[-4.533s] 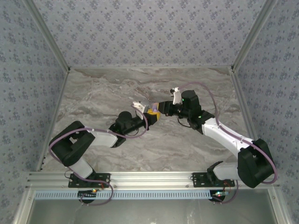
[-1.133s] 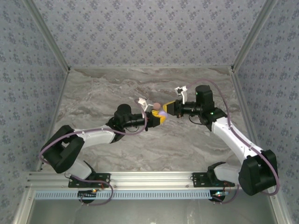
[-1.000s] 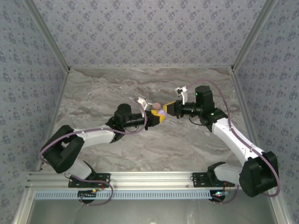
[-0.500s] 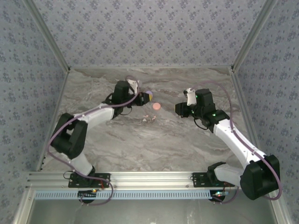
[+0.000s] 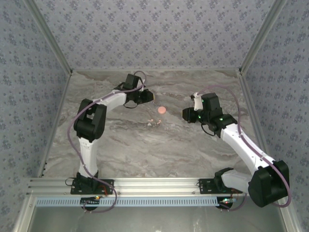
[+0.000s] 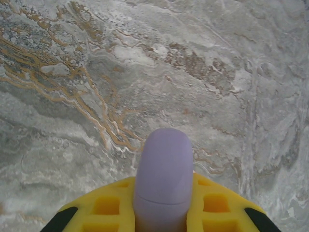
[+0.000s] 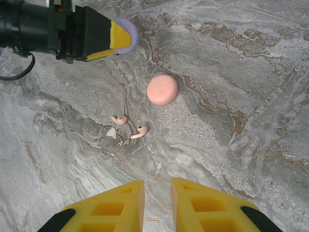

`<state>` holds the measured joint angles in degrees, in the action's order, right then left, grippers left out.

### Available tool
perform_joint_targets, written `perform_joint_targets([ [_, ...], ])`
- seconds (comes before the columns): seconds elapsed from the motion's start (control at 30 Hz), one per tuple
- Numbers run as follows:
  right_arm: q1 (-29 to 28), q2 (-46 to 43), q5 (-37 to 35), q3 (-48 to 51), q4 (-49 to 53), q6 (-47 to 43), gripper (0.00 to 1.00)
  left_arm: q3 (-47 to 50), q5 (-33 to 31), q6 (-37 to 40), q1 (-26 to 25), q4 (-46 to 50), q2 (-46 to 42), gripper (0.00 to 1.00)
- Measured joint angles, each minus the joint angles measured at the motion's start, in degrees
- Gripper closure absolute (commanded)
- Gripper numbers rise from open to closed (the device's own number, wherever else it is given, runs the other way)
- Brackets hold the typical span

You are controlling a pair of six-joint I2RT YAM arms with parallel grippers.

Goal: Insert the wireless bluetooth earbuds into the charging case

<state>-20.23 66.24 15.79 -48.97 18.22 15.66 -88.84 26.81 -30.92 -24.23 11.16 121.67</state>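
Yellow fingers (image 6: 108, 205) come up from the bottom edge, one on each side of a lilac case (image 6: 163, 169), pressed against its flanks. The case sits edge-on between them, its rounded end jutting past the fingertips, with a thin seam line across it low down. Behind it lies the grey marbled surface (image 6: 227, 67), with brown and orange veins thickest on the left. Black parts show at both bottom corners.
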Motion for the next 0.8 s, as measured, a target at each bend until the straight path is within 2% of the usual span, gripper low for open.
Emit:
perform_joint_targets([
  [0.3,0.00,-0.07,0.02,1.20,0.02,0.42,0.75,-9.51,0.39,0.92,1.14,5.77,8.33,0.95],
  [0.5,-0.07,-0.07,0.02,1.27,0.04,0.61,0.75,-15.41,0.35,1.75,1.14,9.55,12.90,0.89],
  [0.7,-0.07,-0.07,0.02,1.27,0.04,0.61,0.75,-21.42,-1.64,2.67,1.14,13.44,16.11,0.63],
  [0.8,-0.07,-0.07,0.00,1.27,0.07,0.61,0.74,-23.34,-3.76,3.23,1.14,15.47,16.63,0.45],
])
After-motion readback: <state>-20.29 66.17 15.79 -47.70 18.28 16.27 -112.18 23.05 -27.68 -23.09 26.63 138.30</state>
